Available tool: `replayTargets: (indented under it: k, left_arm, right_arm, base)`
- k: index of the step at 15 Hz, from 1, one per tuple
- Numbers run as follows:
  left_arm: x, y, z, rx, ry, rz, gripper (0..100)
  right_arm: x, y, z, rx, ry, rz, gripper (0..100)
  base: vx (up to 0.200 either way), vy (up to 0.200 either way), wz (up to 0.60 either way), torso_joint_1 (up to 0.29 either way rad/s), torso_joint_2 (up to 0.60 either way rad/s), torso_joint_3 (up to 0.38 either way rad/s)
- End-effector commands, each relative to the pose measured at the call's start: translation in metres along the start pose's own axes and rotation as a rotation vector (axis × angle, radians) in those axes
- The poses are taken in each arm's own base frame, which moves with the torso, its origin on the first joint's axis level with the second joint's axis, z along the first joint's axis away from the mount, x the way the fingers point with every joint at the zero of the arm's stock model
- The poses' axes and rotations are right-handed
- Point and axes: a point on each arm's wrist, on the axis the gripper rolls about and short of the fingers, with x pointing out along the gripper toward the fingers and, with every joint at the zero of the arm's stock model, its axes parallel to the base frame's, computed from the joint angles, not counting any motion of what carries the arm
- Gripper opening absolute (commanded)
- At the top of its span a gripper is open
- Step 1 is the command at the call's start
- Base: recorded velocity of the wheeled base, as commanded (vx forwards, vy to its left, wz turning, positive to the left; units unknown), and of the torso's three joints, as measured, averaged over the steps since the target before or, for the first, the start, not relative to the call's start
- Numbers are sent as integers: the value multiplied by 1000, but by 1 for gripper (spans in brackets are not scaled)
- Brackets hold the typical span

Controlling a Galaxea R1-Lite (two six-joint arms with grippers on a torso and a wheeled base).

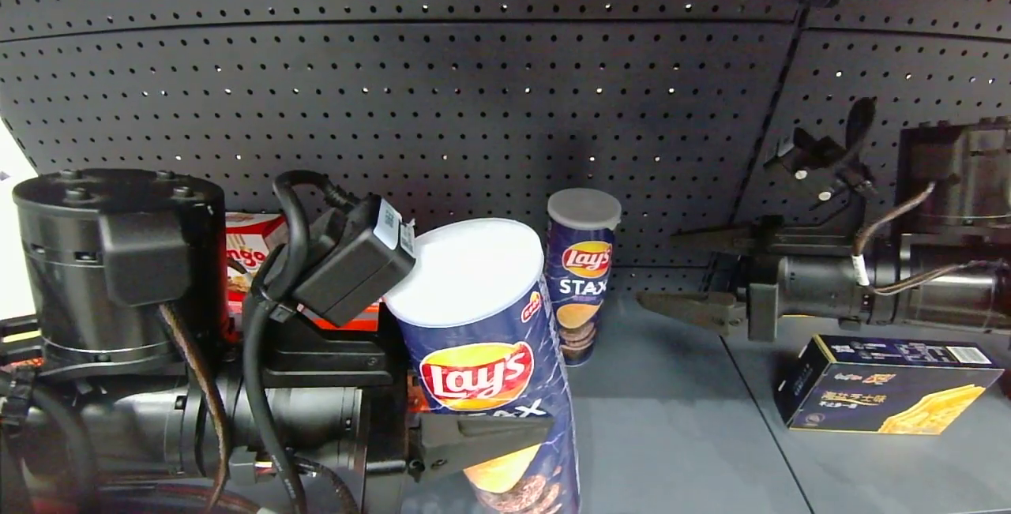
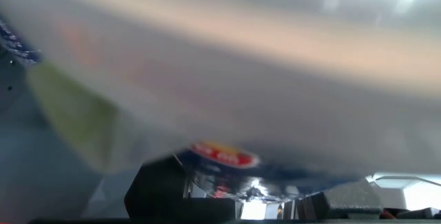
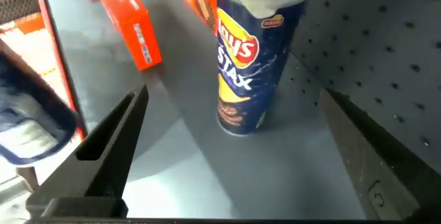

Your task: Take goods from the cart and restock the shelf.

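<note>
A blue chips can [image 1: 474,340] with a white lid is held close in front of me, leaning slightly, with my left gripper [image 1: 486,419] shut on its lower body; its bottom is cut off by the frame edge. In the left wrist view the can [image 2: 227,79] is a close blur. A second, identical can [image 1: 580,277] stands upright at the back of the grey shelf [image 1: 671,419], against the pegboard. My right gripper [image 1: 695,277] hovers open to the right of that can, apart from it. In the right wrist view the standing can [image 3: 251,65] sits beyond the open right gripper [image 3: 233,96].
A dark blue box [image 1: 885,384] lies flat on the shelf at the right, below the right arm. A red-orange box [image 1: 253,253] stands behind the left arm; orange boxes [image 3: 131,24] show past the standing can. The black pegboard [image 1: 474,88] closes the shelf's back.
</note>
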Motion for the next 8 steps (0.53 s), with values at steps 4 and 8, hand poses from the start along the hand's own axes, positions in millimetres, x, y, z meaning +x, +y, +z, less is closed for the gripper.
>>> replayTargets:
  k: [4, 8]
  left_arm:
    - [-1, 0, 0, 0, 0, 1, 0]
    - [-3, -2, 1, 6, -9, -1, 0]
  right_arm:
    - [46, -24, -19, 13, 14, 81, 100]
    - [63, -36, -19, -23, -22, 146, 100]
  base:
    - [0, 0, 0, 0, 0, 0]
    - [0, 0, 0, 0, 0, 0]
